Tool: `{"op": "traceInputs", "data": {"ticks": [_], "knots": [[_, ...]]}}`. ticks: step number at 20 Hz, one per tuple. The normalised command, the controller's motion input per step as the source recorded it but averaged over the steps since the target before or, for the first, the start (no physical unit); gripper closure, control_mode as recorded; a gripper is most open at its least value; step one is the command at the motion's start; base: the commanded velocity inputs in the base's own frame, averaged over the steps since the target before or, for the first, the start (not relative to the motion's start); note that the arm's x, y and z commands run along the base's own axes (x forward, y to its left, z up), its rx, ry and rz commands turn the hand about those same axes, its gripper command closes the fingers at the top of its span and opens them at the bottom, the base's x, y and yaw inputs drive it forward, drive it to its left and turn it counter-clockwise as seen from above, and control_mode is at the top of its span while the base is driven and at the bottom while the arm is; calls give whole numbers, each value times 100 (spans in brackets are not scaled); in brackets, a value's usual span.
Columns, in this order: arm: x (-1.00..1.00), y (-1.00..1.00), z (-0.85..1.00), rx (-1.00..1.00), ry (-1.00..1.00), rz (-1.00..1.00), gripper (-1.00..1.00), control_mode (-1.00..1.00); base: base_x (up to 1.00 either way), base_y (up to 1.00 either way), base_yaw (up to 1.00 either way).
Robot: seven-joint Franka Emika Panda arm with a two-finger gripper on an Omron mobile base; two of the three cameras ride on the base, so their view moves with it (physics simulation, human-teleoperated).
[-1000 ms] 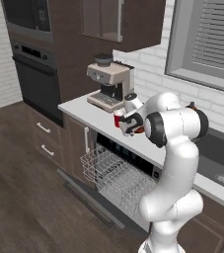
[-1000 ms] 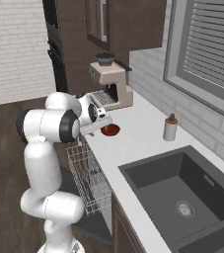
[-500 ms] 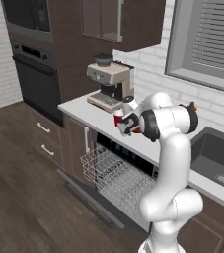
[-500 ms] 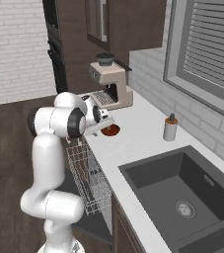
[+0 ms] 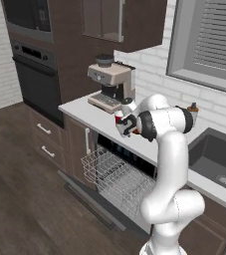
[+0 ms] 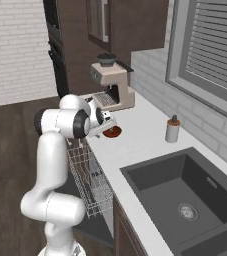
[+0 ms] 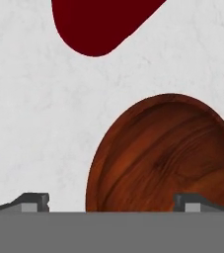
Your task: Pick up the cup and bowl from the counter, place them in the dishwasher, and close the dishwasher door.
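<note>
End effector: jaws spread wide, nothing held. Its two finger tips point down at the table. One tip stands over bare white surface beside the bowl; the other sits over the bowl's inside.

Bowl: upright on the table, reddish-brown wood grain inside. In the right base view it lies just below and right of the end effector, away from the coffee machine.

Cup: dark red, near the bowl but apart from it, toward the far side.

Dishwasher: below the table edge near the bowl, door dropped open, pale wire rack pulled out.

Soap bottle and sink: well apart from the bowl.
</note>
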Motion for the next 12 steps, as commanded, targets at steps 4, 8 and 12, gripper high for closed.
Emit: {"op": "traceInputs", "data": {"ticks": [4, 8, 12], "knots": [[7, 0, -21, 0, 0, 1, 100, -100, 0, 0, 0], [2, 0, -16, 0, 0, 0, 100, -100, 0, 0, 0], [0, 0, -10, 0, 0, 0, 100, -100, 0, 0, 0]]}}
